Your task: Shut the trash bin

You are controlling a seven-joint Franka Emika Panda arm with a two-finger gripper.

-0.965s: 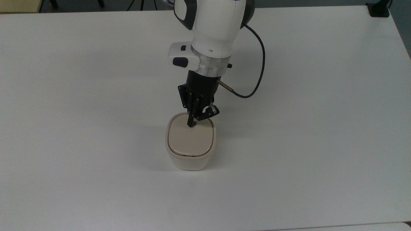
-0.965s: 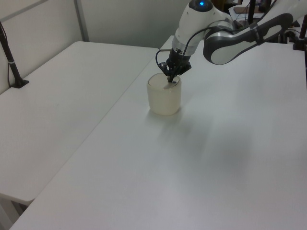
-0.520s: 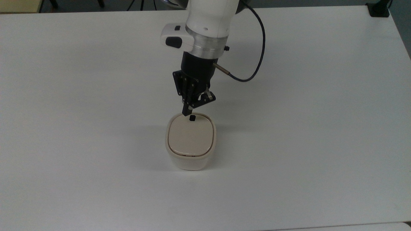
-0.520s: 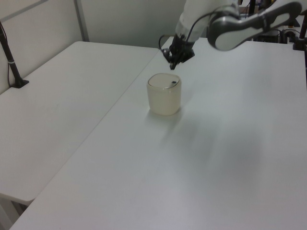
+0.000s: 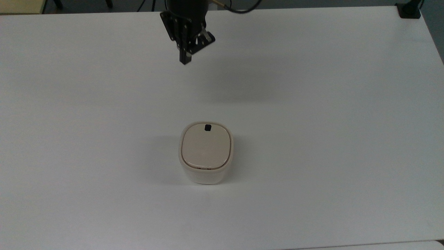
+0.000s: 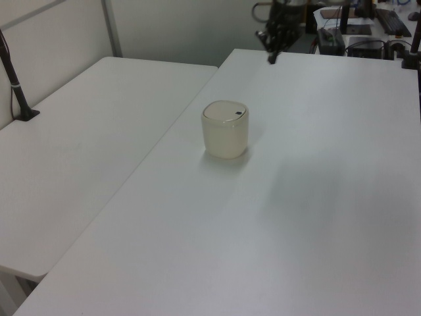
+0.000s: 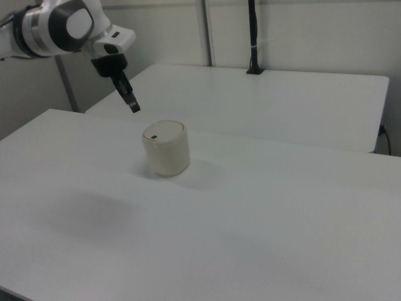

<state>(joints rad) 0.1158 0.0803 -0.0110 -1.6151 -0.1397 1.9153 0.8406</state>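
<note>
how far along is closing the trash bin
Looks done: the trash bin has its lid lying flat and flush in its rim. Nothing is in hand: the gripper hangs shut and empty, apart from the bin. Nothing visibly remains.

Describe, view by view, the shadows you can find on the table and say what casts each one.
Top view: a soft shadow hugs the trash bin, and a broad faint patch lies below the raised gripper. Left view: a dim arm shadow sits on the table towards the left view's right. Right view: a blurred dark patch spreads on the right view's left.
</note>
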